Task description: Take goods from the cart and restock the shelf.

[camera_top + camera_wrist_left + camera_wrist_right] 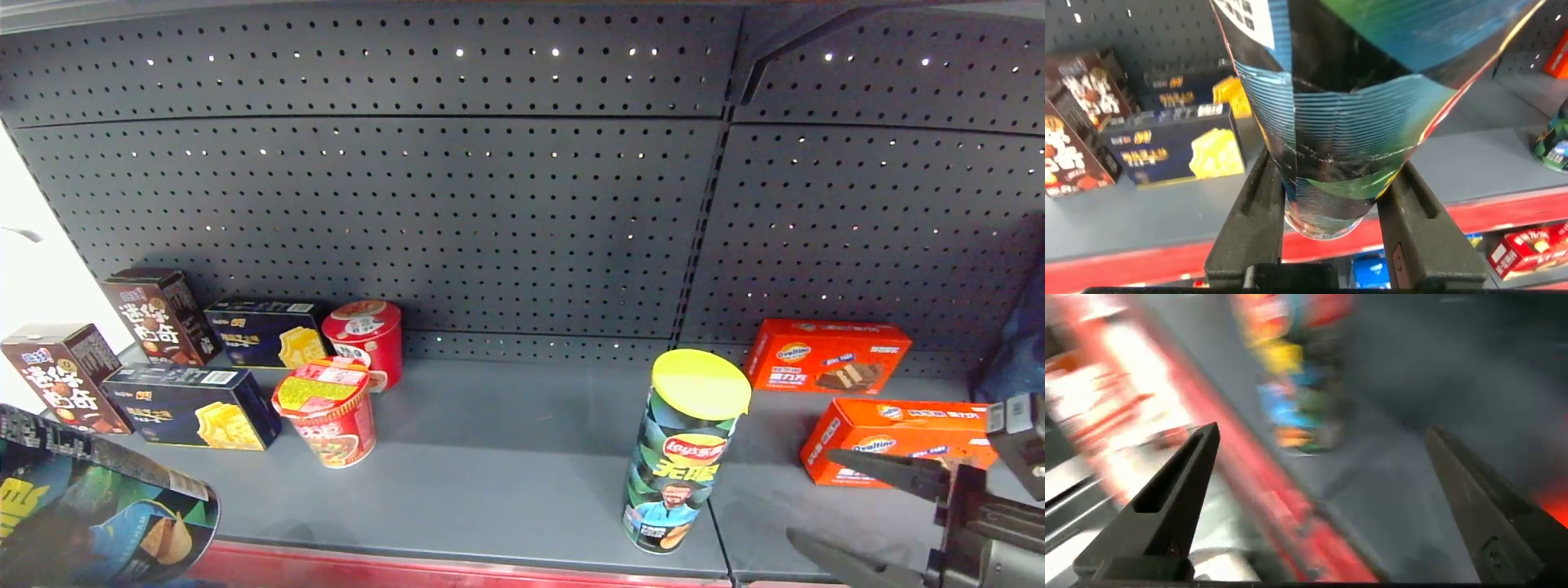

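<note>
Head view crops the chip can (98, 523) that the left jaws clamp; right jaws gape empty.

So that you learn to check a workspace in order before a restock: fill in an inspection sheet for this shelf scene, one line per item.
Surface: grey shelf board, goods at both ends.
Job's things: standing chip can upright, yellow lid on; held chip can tilted in the left gripper.
Clutter: brown boxes, dark blue boxes and red noodle cups at left; orange boxes at right.
Grippers: left gripper shut on held chip can; right gripper open, empty, right of the standing chip can.
Cables: nothing seen.
Surroundings: perforated back panel; red shelf edge.
</note>
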Controlling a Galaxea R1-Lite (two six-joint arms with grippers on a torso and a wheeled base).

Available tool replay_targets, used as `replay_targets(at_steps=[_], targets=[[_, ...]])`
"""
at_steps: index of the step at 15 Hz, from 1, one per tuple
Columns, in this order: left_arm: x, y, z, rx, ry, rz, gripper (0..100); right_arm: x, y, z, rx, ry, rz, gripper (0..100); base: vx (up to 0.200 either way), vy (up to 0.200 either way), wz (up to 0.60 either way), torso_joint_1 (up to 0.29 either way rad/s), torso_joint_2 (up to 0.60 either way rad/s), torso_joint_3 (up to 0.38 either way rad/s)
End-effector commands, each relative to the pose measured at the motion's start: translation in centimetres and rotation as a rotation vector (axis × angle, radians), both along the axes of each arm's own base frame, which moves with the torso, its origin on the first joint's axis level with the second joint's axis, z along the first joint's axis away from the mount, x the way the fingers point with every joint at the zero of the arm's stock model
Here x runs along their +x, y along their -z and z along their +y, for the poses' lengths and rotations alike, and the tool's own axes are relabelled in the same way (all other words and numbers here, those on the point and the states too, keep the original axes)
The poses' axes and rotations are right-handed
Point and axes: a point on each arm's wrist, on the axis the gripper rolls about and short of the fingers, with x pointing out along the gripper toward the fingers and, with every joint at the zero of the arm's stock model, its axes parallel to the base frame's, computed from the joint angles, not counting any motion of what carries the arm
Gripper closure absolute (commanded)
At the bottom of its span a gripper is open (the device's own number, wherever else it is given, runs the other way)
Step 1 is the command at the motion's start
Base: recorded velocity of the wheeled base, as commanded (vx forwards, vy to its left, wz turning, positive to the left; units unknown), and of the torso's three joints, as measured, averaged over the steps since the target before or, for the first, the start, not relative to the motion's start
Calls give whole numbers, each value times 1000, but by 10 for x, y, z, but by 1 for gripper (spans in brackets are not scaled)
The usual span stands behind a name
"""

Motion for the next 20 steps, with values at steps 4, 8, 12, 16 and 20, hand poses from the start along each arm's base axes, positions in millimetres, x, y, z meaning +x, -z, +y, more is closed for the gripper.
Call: replay_targets(at_steps=[4, 8, 12, 16, 20], targets=[[-1, -22, -5, 5, 191, -63, 100, -67, -27, -37, 70, 385, -159, 0, 0, 0, 0, 0, 0, 0], [19, -19, -12, 4, 423, 47, 100, -114, -1, -58, 177, 546, -153, 0, 0, 0, 0, 0, 0, 0], [54, -19, -28, -2, 583, 174, 100, -135, 48, -62, 179, 641, -192, 0, 0, 0, 0, 0, 0, 0], [94, -33, -51, 5, 680, 218, 100, -138, 66, -63, 137, 718, -186, 0, 0, 0, 0, 0, 0, 0], [138, -33, -78, 19, 740, 240, 100, -138, 68, -63, 97, 708, -185, 0, 0, 0, 0, 0, 0, 0]])
